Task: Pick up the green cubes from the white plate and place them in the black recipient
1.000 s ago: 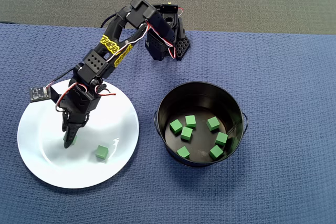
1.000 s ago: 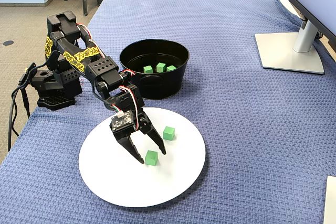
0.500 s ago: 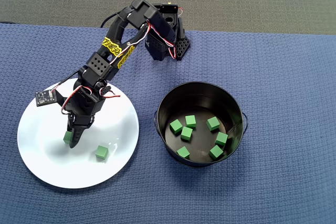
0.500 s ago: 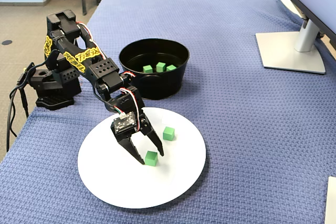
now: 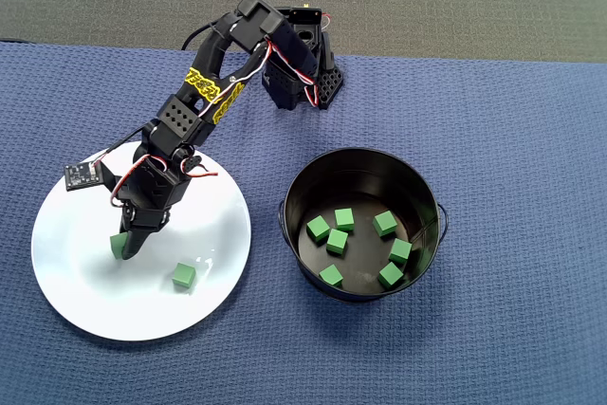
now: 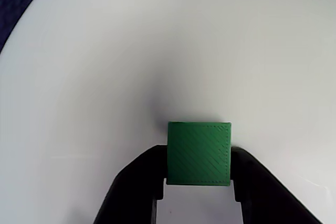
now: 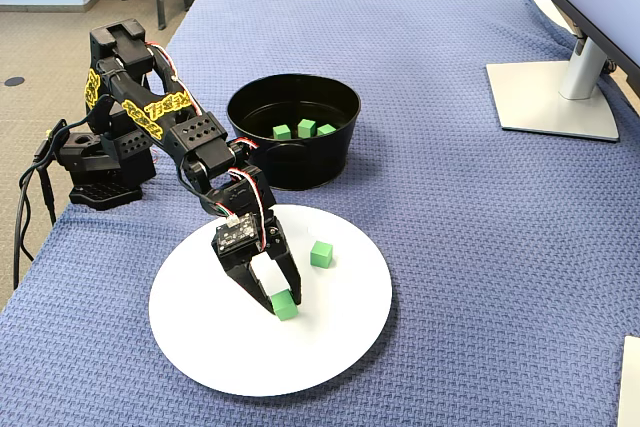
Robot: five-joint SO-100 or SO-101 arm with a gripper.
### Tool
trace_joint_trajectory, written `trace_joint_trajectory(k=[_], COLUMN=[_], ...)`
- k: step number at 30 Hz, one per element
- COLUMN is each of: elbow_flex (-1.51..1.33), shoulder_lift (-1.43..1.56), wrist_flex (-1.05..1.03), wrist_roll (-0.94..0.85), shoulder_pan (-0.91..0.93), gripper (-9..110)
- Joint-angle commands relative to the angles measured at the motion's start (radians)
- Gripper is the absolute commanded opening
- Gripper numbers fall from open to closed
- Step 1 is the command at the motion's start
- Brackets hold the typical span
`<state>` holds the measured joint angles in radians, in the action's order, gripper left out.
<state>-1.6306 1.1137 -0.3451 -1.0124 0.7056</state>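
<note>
Now the gripper [image 6: 198, 192] had one green cube [image 6: 199, 153] pinched between its fingers.
It sat low over the white plate [image 5: 76, 291], a second cube [image 5: 184, 275] nearer the plate's edge; seven cubes lay in the black pot [image 5: 360, 160].

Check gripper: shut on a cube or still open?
Shut on a cube. In the wrist view both fingers press the sides of a green cube; the gripper sits over the plate.
</note>
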Motion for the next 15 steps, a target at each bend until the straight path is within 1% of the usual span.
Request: trace_joint_trajectory(k=[1,5,7,12,15], elbow_flex=[-0.008,-0.051,-0.087,-0.301,-0.383], shoulder_lift=[0.074,0.201,0.324,0.678,0.873], wrist_flex=[0.017,-0.014,-0.077,-0.103,-0.199], wrist_roll=[-0.002,0.011,0.012,0.034,0.087], shoulder_pan=[0.011,0.026,0.034,0.051,0.038], gripper=[0,0,0,0,0])
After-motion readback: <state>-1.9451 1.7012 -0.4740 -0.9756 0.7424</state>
